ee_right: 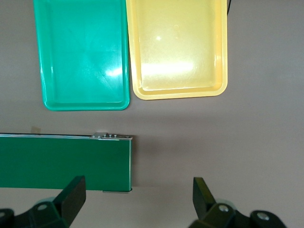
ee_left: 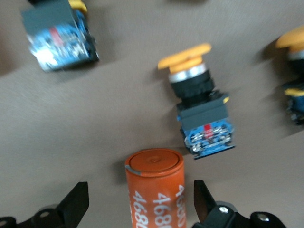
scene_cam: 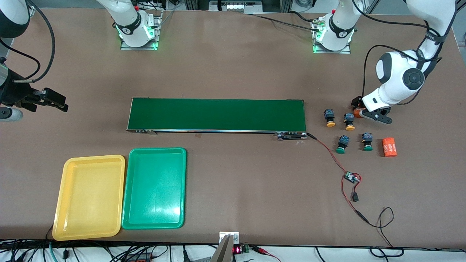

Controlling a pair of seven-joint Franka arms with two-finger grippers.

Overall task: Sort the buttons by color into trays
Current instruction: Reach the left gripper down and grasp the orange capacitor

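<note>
On the brown table (scene_cam: 233, 65), 4 buttons (scene_cam: 330, 118) look light, rigid, best pinched across their bodies; left gripper (ee_left: 141, 202) open astride an orange cylinder (ee_left: 156, 187), right gripper (ee_right: 137, 199) open, waiting.

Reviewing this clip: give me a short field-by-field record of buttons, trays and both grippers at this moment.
buttons: four on the table at the left arm's end; two orange-capped, two green-capped, none sorted
trays: yellow tray and green tray, side by side, nothing in them
left gripper: open, astride an orange cylinder beside the orange-capped buttons
right gripper: open, waiting at the right arm's end
conveyor belt: nothing on it
</note>
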